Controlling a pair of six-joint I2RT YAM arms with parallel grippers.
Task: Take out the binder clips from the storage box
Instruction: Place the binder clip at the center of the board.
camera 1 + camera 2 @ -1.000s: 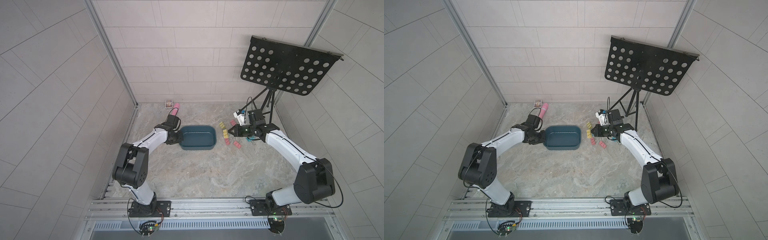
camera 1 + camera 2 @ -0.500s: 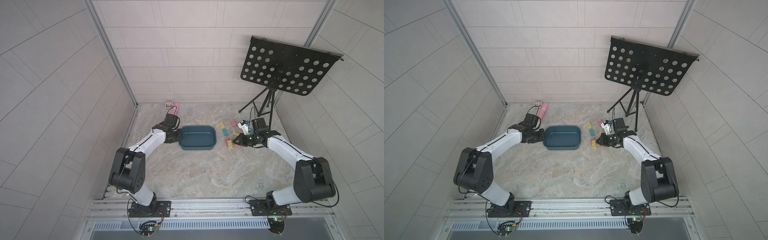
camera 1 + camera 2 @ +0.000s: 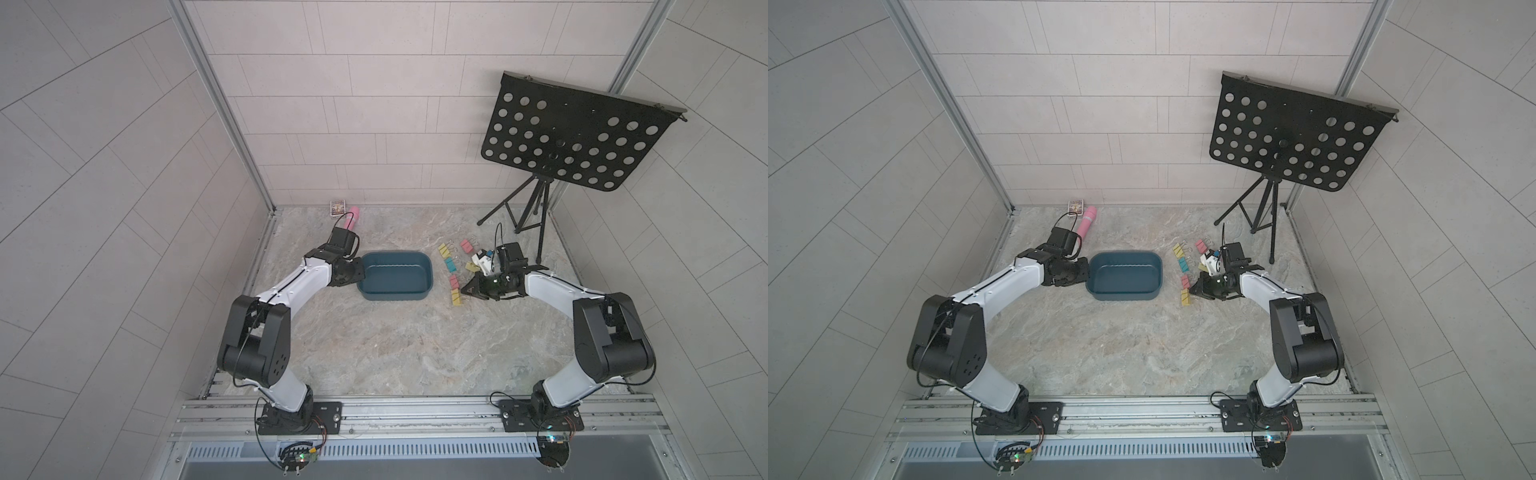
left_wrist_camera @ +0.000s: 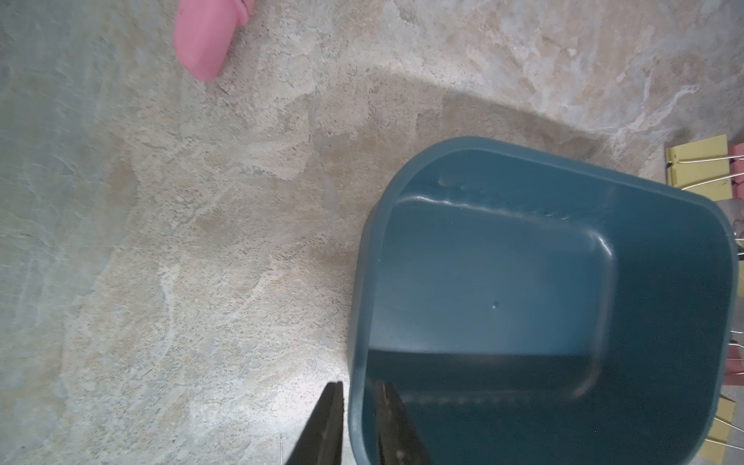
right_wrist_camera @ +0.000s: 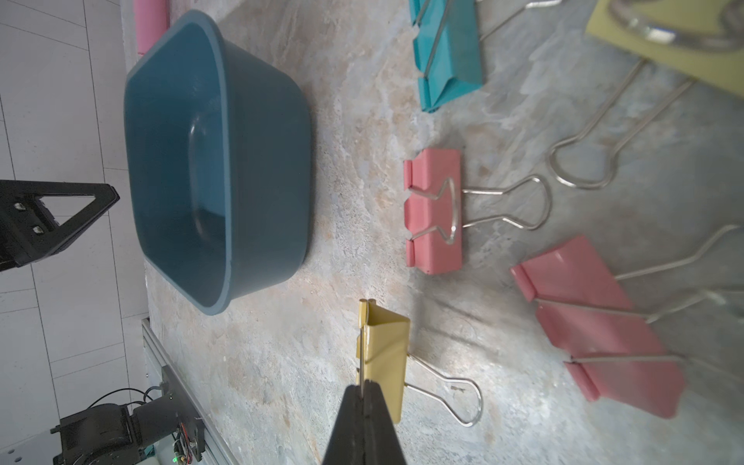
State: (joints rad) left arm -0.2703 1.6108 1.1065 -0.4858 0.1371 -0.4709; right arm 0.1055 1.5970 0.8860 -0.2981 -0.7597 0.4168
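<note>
Overhead, in both top views, the storage box (image 3: 395, 276) (image 3: 1125, 276) sits on the table (image 3: 395, 353), with the left gripper (image 3: 359, 274) (image 3: 1086, 274) at its left end. The binder clips (image 3: 449, 263) (image 3: 1182, 262) lie scattered on the table just right of the box, outside it, and the right gripper (image 3: 463, 289) (image 3: 1194, 289) is low among them. From the left wrist, the left gripper (image 4: 360, 388) is clamped on the storage box (image 4: 503, 302) wall, one finger inside and one outside; a pink stick (image 4: 205, 40) lies well apart. From the right wrist, the right gripper (image 5: 363, 390) is pinched closed on the wire handle of a yellow clip (image 5: 384, 354) resting on the table, near a pink clip (image 5: 435, 209).
</note>
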